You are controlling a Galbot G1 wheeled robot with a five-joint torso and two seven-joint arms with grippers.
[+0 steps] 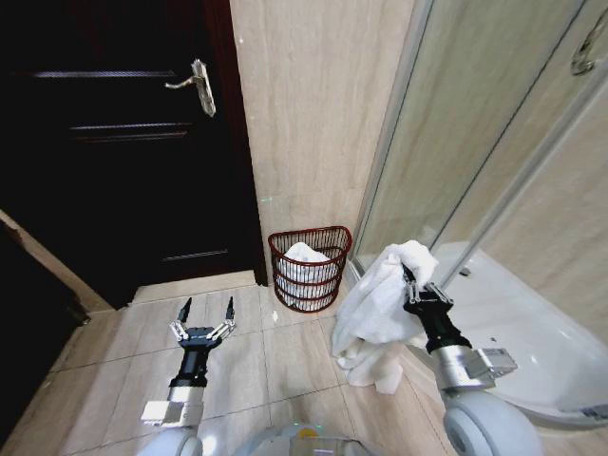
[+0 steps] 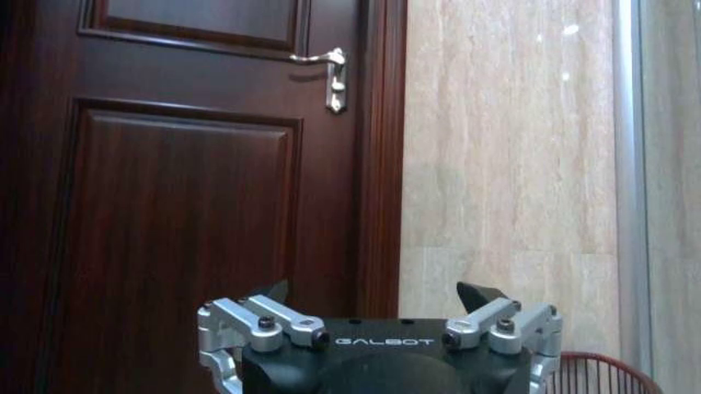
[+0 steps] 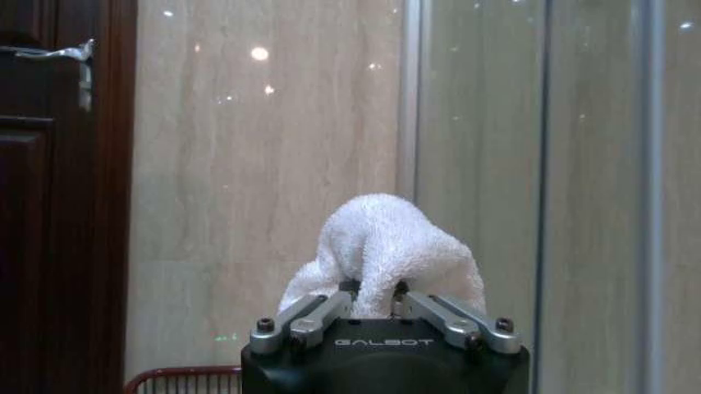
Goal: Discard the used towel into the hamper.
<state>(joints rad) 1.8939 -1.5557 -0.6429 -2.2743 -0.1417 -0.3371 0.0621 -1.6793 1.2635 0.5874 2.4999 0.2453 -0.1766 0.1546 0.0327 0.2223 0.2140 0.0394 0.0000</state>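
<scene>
Tiled floor [image 1: 285, 361], dark door [image 1: 123, 142] far left. Right end effector [image 1: 410, 282] grips white towel [image 1: 380, 304]; left end effector [image 1: 204, 309] open; hamper [image 1: 309, 269] seemingly holds white cloth.

Towel [image 1: 380, 304] hides right tool's [image 1: 410, 281] fingertips; hamper [image 3: 184, 380] cut off by picture's edge.
</scene>
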